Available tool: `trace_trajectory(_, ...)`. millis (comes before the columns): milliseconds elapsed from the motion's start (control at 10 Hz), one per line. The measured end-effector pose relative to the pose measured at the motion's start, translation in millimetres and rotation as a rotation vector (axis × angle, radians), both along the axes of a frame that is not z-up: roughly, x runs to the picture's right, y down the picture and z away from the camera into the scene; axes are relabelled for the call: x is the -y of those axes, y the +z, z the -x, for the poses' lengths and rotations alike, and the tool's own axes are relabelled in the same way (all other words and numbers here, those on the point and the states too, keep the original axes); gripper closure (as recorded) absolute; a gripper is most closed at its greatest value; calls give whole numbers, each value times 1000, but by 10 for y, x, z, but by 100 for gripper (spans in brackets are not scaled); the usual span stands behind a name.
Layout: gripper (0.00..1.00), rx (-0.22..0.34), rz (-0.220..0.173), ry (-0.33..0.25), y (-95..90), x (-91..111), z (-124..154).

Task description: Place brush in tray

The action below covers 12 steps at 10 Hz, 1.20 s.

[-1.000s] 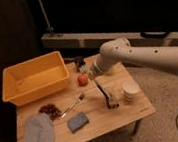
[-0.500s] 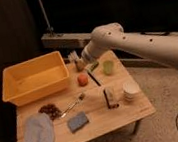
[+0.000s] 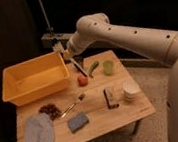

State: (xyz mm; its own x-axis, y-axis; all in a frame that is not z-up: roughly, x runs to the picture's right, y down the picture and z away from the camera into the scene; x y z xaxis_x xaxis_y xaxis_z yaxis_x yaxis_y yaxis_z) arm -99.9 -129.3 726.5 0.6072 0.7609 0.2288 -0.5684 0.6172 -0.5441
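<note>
Near edge of table (image 3: 135, 114): 1 grey cloth (image 3: 39, 135), 1 blue sponge (image 3: 78, 122). Mid: 1 fork (image 3: 72, 105), 1 dark block (image 3: 110, 97). Far left: tray (image 3: 15, 95). End effector (image 3: 65, 53), just right of the tray's far corner, closed on brush (image 3: 79, 68), held slanting above the table.

Dim, soft-focus room; gripper (image 3: 63, 50) above the brightly lit table (image 3: 97, 115).
</note>
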Motion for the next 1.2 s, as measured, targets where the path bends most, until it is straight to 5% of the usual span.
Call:
trace_trajectory(600,100,97,-80,-1,-12,452,515)
trace_trajectory(1200,100,84,-107,-150,260,630,1508)
